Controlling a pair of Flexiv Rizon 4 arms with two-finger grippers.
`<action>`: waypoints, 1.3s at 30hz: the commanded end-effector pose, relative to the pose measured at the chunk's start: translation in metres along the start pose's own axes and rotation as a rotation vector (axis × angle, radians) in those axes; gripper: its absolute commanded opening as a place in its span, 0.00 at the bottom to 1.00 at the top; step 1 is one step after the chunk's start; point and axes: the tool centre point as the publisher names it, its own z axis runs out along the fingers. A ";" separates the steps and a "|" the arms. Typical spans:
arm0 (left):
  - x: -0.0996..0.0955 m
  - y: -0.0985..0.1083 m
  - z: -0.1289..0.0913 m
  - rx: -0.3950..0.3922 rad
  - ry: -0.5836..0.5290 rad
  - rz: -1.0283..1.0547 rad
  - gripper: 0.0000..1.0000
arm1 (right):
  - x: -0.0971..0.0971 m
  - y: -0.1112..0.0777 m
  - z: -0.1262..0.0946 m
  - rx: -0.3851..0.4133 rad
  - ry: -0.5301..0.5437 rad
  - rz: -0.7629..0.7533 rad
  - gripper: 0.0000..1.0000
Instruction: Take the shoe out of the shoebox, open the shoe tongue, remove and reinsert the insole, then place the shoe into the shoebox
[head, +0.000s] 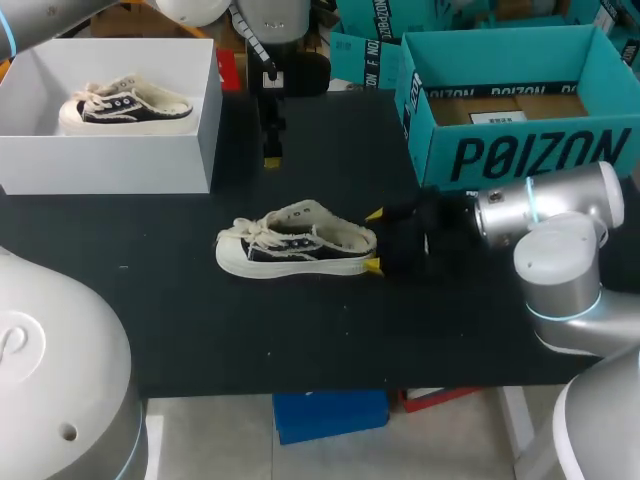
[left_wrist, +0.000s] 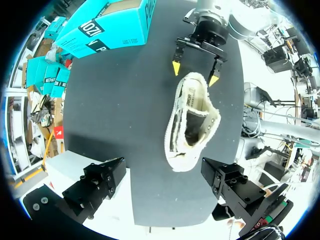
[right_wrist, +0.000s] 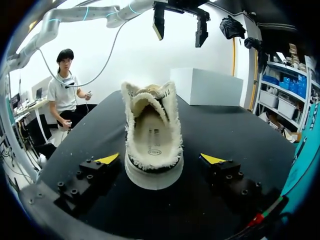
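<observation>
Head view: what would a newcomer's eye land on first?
The cream-and-black shoe standing on its sole in the middle of the black table, with the right arm's jaws open on either side of its heel. Next, the second shoe inside the white shoebox at far left, and the teal box at far right.

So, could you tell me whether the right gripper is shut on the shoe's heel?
Open: the yellow fingertips of the right gripper flank the shoe at its heel, with gaps on both sides.
</observation>
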 end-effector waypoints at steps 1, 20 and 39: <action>0.000 0.000 0.000 -0.001 0.000 0.001 1.00 | 0.004 -0.001 0.006 0.001 -0.005 0.006 1.00; 0.000 0.000 0.000 -0.001 0.000 0.001 1.00 | -0.006 -0.009 0.024 0.003 0.026 0.013 1.00; 0.000 0.000 0.000 -0.001 0.000 0.001 1.00 | 0.000 0.003 0.020 -0.015 0.012 0.016 1.00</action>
